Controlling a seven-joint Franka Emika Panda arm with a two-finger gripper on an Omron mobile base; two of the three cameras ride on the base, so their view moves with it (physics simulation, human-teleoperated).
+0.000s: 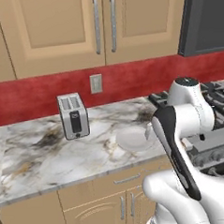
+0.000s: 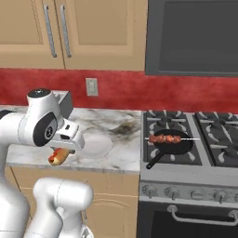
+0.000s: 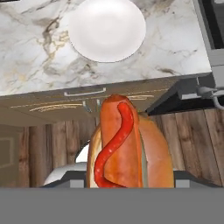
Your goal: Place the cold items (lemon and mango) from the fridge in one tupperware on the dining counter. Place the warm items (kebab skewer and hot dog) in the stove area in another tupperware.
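We have the hot dog (image 3: 124, 144) clamped in our tool (image 2: 59, 155) (off the bench (image 1: 32, 156) edge). We should carry it level and slowly to a tupperware.

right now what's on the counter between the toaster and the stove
A white plate lies there on the marble counter, nearer the stove than the toaster, seen in the left base view.
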